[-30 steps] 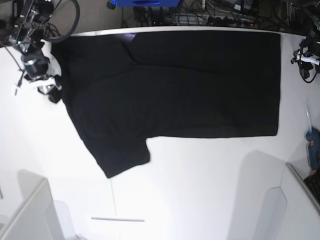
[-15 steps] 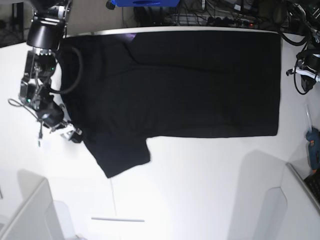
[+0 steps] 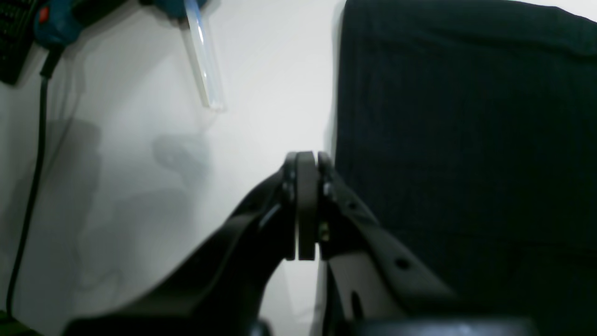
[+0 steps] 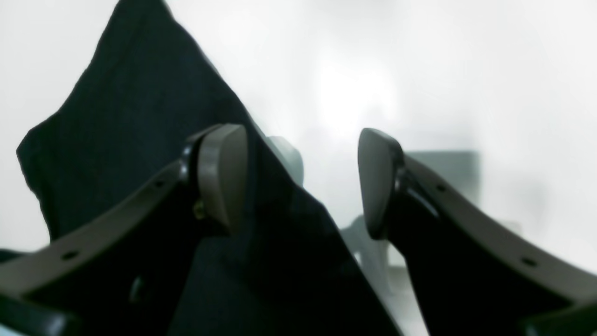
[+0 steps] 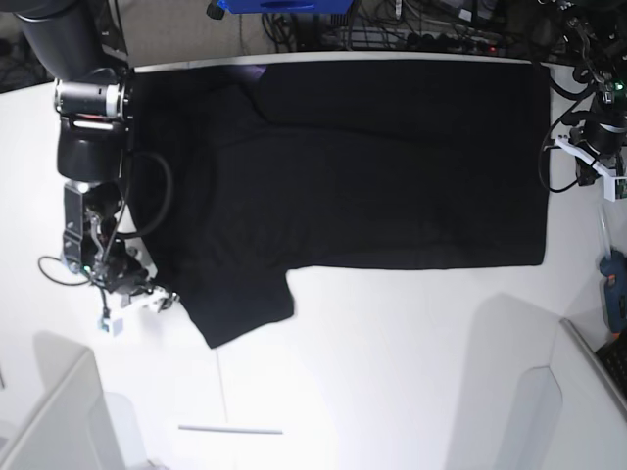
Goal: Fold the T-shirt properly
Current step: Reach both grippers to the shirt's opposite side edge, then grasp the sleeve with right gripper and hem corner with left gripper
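Since a second ago my right arm has been travelling down the shirt's edge toward the sleeve, and my left has clenched and come in beside the hem. I'm seeing the right gripper [image 4: 298, 182] standing released, its jaws straddling the sleeve edge of the T-shirt [image 5: 372, 166], with cloth lying between them. The left gripper [image 3: 305, 205] is sitting clenched on nothing, just beside the shirt's edge. The T-shirt is lying spread flat, plain side up, on the white table [image 5: 411, 372]. A blue glue gun [image 5: 613, 294] is lying near my left arm, and a dark cable [image 3: 30, 186] is trailing across the table there.
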Available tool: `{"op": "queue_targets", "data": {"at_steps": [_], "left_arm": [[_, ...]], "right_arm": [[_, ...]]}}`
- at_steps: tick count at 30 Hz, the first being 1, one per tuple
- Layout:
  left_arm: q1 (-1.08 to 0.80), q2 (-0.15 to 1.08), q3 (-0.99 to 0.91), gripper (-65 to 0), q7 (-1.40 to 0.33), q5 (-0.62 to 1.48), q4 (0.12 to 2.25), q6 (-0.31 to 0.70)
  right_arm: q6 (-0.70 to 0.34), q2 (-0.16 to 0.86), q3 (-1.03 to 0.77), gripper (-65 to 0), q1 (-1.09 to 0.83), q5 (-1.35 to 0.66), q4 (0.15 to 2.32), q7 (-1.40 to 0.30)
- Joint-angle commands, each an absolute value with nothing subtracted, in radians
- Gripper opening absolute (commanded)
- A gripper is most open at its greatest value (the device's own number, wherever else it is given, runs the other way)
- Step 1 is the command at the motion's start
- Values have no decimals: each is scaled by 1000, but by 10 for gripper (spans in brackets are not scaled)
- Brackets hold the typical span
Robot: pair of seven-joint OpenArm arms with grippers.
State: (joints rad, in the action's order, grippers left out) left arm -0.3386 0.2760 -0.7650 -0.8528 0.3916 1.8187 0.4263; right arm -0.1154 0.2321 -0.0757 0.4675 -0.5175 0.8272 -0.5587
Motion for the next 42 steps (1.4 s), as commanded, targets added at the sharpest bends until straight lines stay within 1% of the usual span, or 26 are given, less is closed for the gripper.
{"op": "queue_targets", "data": {"at_steps": [1, 5, 8, 15, 20, 21, 22, 23, 25, 29, 31, 33, 34, 37, 42], "left_arm": [[-326, 294, -773, -650, -834, 392, 1825, 427], [-318, 298, -776, -650, -834, 397, 1782, 427], [-317, 298, -780, -650, -834, 397, 1770, 427], [-303, 300, -776, -650, -834, 397, 1744, 427], [-278, 300, -776, -650, -835, 397, 1684, 427], [-277, 300, -774, -650, -835, 397, 1675, 427], [-271, 300, -774, -650, -835, 397, 1670, 427], [-263, 300, -774, -619, -835, 397, 1666, 427], [-251, 300, -774, -530, -835, 397, 1644, 427], [-205, 300, -774, -303, -835, 392, 1598, 427], [-179, 300, -774, -214, -835, 390, 1590, 427], [-151, 302, -773, -158, -835, 390, 1590, 427], [-136, 302, -773, -142, -835, 389, 1590, 427], [-73, 302, -771, -140, -837, 360, 1563, 427], [77, 323, -674, -140, -831, 180, 1423, 427]], "right_arm": [[-137, 246, -59, -290, 510, -526, 820, -526], [-145, 245, 18, -290, 564, -526, 710, -484], [-147, 243, 50, -291, 576, -526, 665, -455], [-150, 236, 173, -294, 572, -530, 665, -456], [-150, 225, 196, -296, 570, -530, 665, -453], [-150, 225, 196, -300, 568, -529, 665, -453], [-150, 226, 196, -318, 562, -527, 665, -453], [-150, 226, 197, -345, 559, -527, 665, -452], [-150, 228, 203, -428, 558, -527, 665, -433], [-150, 228, 205, -575, 556, -527, 657, -427], [-150, 228, 205, -639, 556, -527, 657, -427], [-148, 228, 196, -650, 556, -527, 659, -426], [-147, 228, 196, -650, 556, -529, 659, -426], [-147, 228, 196, -650, 559, -529, 664, -430], [-147, 225, 196, -650, 561, -529, 665, -429]]}}
